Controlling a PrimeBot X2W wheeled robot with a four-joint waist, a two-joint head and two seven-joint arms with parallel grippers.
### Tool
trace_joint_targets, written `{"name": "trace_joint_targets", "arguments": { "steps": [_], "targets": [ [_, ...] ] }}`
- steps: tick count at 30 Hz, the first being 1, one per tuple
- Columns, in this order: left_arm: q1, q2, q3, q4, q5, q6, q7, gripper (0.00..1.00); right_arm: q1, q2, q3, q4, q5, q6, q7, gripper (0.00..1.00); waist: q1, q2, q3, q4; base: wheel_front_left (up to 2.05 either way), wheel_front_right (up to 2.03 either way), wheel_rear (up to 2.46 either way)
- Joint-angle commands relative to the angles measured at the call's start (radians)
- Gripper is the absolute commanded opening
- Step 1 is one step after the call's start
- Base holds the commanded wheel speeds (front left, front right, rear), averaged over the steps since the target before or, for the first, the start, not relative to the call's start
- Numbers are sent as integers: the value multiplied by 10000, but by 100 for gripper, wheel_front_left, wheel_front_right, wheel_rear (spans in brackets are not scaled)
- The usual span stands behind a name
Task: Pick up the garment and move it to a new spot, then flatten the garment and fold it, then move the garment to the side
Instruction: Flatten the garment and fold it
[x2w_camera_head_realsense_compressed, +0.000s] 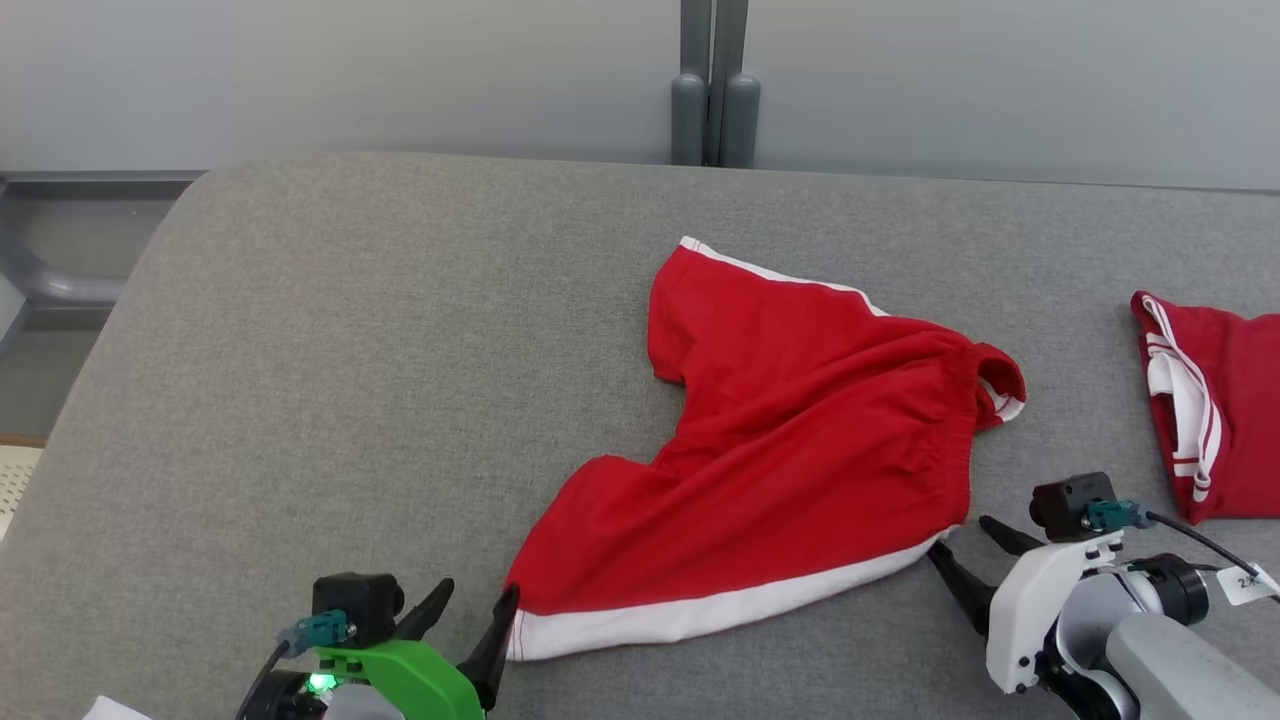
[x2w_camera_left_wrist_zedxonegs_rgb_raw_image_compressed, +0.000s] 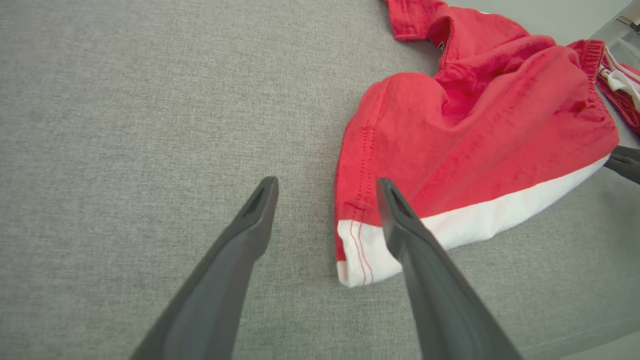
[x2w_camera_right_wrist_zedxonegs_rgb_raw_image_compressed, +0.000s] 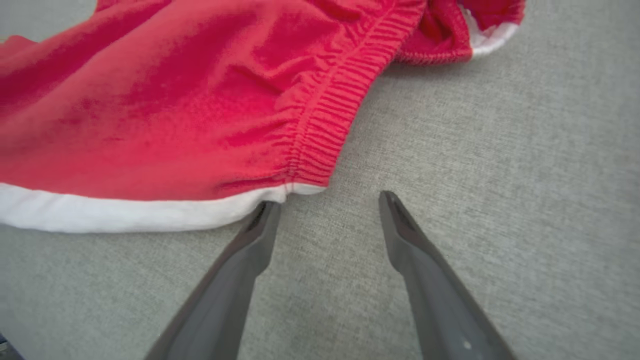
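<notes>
The red shorts (x2w_camera_head_realsense_compressed: 800, 450) lie loosely spread, right of centre on the grey padded table (x2w_camera_head_realsense_compressed: 350, 350). Flattening seems in hand. The left gripper (x2w_camera_head_realsense_compressed: 478, 592) at their 7 o'clock and the right gripper (x2w_camera_head_realsense_compressed: 960, 536) at 4 o'clock both stand spread and empty. Next, each must pinch its corner. The wrist views add the hem stitching (x2w_camera_left_wrist_zedxonegs_rgb_raw_image_compressed: 361, 165) and the gathered elastic waistband (x2w_camera_right_wrist_zedxonegs_rgb_raw_image_compressed: 325, 115), indistinct from the head.

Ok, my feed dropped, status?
Left gripper open at hem corner. Right gripper open at waistband corner. Red shorts spread, unfolded. Second red garment at right, apart.
</notes>
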Motion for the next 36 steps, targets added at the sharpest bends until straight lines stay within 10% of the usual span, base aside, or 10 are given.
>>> {"name": "trace_joint_targets", "arguments": {
  "steps": [1, 20, 23, 25, 36],
  "targets": [
    [-118, 79, 0, 11, -67, -23, 84, 100, -205, -14, 132, 82, 110, -12, -172, 100, 0, 0, 93, 22, 0, 0, 0],
    [-102, 111, -501, 310, -928, -396, 1244, 91, -1496, -245, 2681, 444, 1087, -12, -1546, 100, 0, 0, 346, -78, 0, 0, 0],
    [-170, 121, -550, 480, -1002, -442, 1254, 0, -1609, -310, 3062, 421, 1262, -12, -1684, 37, 0, 0, 310, -113, 0, 0, 0],
    [-194, 141, -580, 529, -1056, -457, 1228, 0, -1687, -358, 3269, 466, 1394, -12, -1760, 0, 0, 0, 268, -127, 0, 0, 0],
    [246, 521, -445, -11, -1271, -509, 909, 0, -1662, -873, 3520, 505, 1829, -13, -2404, 0, 0, 0, -302, -309, 0, 0, 0]
  ]
}}
